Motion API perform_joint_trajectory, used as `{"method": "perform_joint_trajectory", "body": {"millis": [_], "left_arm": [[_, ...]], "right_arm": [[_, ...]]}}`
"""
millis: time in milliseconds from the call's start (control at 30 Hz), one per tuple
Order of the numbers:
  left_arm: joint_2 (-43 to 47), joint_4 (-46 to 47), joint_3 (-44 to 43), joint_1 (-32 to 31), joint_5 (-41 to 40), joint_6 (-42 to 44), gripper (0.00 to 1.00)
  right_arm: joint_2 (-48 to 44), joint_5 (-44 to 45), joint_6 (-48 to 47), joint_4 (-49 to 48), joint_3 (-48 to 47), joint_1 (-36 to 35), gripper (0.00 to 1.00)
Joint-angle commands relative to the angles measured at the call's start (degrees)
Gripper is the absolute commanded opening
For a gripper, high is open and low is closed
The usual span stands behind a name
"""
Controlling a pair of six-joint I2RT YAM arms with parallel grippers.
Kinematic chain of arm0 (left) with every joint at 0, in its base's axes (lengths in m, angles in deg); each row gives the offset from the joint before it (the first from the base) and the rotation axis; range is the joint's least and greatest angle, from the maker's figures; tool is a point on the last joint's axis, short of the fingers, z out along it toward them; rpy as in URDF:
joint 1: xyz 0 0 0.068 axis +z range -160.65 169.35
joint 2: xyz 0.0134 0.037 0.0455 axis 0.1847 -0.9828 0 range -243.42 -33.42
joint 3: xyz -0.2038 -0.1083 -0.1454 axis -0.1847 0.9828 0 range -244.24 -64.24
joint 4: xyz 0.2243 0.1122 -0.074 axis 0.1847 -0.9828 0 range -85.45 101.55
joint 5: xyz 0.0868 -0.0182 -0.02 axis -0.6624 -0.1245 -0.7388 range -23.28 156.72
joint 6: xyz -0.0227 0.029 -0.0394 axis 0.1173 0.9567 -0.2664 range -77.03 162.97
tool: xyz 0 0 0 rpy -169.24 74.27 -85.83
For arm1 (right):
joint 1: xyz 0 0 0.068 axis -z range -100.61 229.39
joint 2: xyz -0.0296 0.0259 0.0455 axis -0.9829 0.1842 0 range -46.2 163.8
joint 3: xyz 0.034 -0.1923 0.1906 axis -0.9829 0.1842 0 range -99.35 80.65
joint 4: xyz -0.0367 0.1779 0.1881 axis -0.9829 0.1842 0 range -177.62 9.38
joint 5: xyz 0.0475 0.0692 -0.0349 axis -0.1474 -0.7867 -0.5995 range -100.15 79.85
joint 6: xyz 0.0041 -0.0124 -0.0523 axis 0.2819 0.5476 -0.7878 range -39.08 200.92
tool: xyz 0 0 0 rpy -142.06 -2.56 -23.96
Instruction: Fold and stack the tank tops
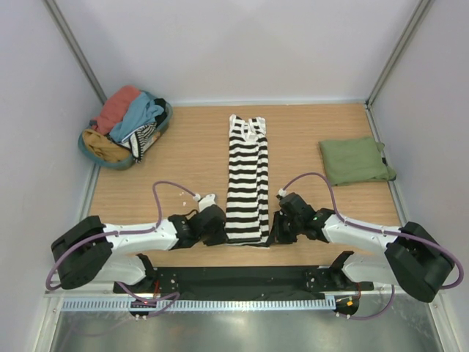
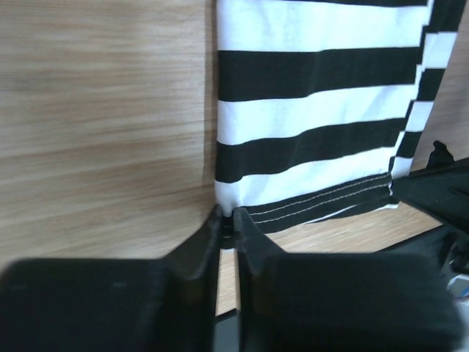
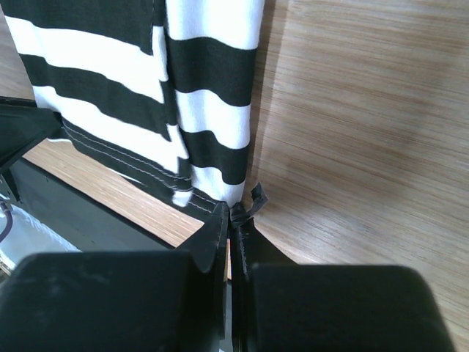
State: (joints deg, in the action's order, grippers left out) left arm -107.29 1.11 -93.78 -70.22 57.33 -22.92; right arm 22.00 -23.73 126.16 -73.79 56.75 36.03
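The black-and-white striped tank top (image 1: 247, 176) lies folded into a long narrow strip down the middle of the table, straps at the far end. My left gripper (image 1: 223, 235) is shut on its near left hem corner (image 2: 229, 205), with black cloth pinched between the tips (image 2: 227, 217). At the near right hem corner, my right gripper (image 1: 273, 235) is shut on the cloth (image 3: 234, 213). In the right wrist view the striped tank top (image 3: 205, 103) runs up and away from the jaws. The olive green tank top (image 1: 355, 160) lies folded at the right side of the table.
A teal basket (image 1: 167, 117) at the far left corner holds a salmon-red garment (image 1: 117, 106), a light blue garment (image 1: 139, 117) and other clothes. White walls close in the table. A black base strip (image 1: 234, 277) runs along the near edge.
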Motion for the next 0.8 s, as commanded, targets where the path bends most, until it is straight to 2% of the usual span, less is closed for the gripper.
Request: {"method": "perform_joint_trajectory", "body": {"millis": [0,33,233,400,633,767], "left_arm": [[-0.84,0.78,-1.48,-0.37,0.25,0.32,0.03],[-0.84,0.25,-1.49,-0.37,-0.19,0.32,0.0],[-0.75,-0.37,-1.4,-0.55,0.95,-0.03,0.0],[-0.23,-3.44,-4.56,-0.55,0.69,1.02,0.0],[-1.28,-14.25,-15.89,0.24,-6.07,5.32,0.0],[-1.98,-16.37,-21.17,5.06,-6.79,9.37,0.0]], "right_arm": [[-1.58,1.63,-0.14,2.79,-1.32,-0.42,0.01],[-1.93,1.89,-0.15,3.4,-1.32,-0.5,0.01],[-5.18,1.46,-0.06,5.51,-2.02,-0.68,0.01],[-6.5,1.72,-1.11,8.49,-5.09,-0.68,0.01],[-4.49,6.89,-4.44,11.92,-13.0,-0.68,0.01],[0.95,11.73,-7.43,14.47,-21.6,-0.15,0.01]]}}
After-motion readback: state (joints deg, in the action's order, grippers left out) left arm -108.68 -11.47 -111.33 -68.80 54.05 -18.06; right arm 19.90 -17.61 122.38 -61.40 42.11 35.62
